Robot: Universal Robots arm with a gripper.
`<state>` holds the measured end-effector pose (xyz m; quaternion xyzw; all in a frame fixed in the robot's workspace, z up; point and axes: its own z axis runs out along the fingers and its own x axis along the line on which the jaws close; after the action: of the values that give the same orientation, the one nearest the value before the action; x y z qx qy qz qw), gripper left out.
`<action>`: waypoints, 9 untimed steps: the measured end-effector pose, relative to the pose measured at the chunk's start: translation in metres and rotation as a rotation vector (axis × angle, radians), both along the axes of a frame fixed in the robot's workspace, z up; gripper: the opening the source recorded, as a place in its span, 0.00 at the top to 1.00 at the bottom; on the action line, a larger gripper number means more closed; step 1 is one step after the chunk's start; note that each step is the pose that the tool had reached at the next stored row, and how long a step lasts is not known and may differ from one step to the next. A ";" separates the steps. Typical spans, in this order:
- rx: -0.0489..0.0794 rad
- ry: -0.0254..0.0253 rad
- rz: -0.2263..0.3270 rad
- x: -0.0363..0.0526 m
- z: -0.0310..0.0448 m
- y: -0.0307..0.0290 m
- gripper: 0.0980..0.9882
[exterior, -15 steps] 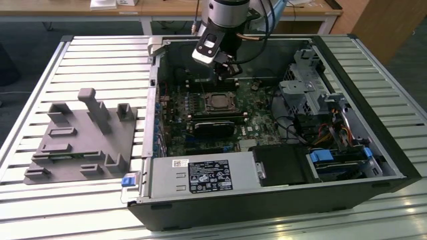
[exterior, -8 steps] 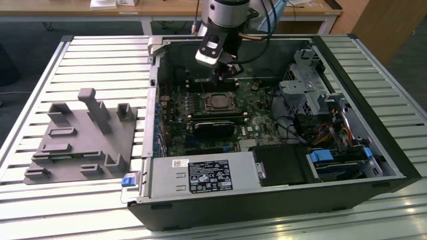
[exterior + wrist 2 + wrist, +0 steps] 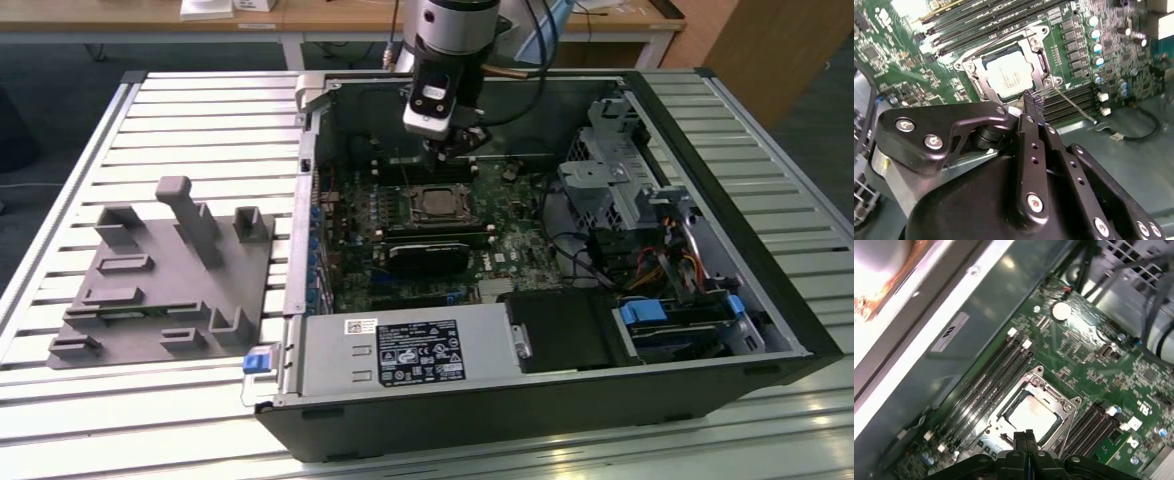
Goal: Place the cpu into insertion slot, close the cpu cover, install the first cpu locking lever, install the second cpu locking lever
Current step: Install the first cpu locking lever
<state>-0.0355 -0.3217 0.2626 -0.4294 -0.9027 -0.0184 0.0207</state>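
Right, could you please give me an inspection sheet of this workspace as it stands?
Surface: slatted metal table, carrying the open computer case.
Job's things: cpu lies in the window of the cpu cover, which is down; a thin lever rod juts out sideways.
Clutter: grey fixture block at the exterior view's left of the case.
Grippers: claw shut, tips by the cover's edge; contact unclear.
Cables: coloured wires inside the case.
Surroundings: wooden desks behind.

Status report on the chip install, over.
Gripper shut, empty, hovering just above the socket. Chip seated, cover down over it. One lever rod sticks out beside the socket. Nothing blocking.
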 end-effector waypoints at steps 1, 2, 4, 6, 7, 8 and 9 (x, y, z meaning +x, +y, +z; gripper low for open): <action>0.000 0.0000 0.017 0.0000 0.0000 0.0000 0.99; 0.000 0.0000 0.035 0.0000 0.0000 0.0000 0.99; 0.000 0.0000 0.067 0.0000 0.0000 0.0000 0.99; 0.000 0.0000 0.097 0.0000 0.0000 0.0000 0.99; 0.000 0.0000 0.111 0.0000 0.0000 0.0000 0.99; 0.000 0.0000 0.125 0.0000 0.0000 0.0000 0.99; 0.000 0.0000 0.141 0.0000 0.0000 0.0000 0.99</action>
<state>-0.0354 -0.3217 0.2625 -0.3647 -0.9307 -0.0169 0.0219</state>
